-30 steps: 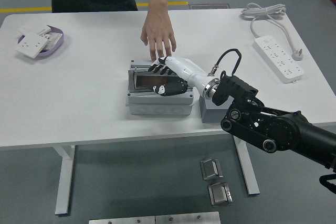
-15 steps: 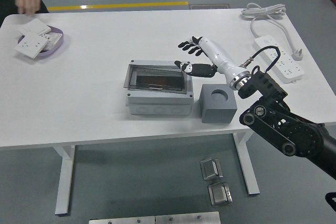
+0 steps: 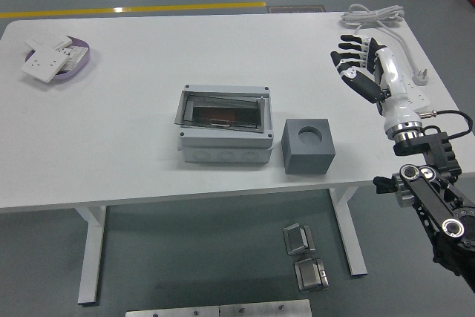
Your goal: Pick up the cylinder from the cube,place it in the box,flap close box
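Nearest us, the cube (image 3: 309, 146) shows an empty round socket. Just left of it, the box (image 3: 225, 124) sits with its clear flap down, something dark inside, likely the cylinder. Our right hand (image 3: 364, 68) hangs far right, fingers spread, holding nothing.

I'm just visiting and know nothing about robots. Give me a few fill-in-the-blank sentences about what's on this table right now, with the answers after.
1. The round hole in the top of the grey cube is ____.
2. The see-through lid of the box is ____.
3. The robot's right hand is raised over the white ____ at the table's right side.
4. The purple tray sits at the table's far ____ corner.

Answers: empty; closed; power strip; left
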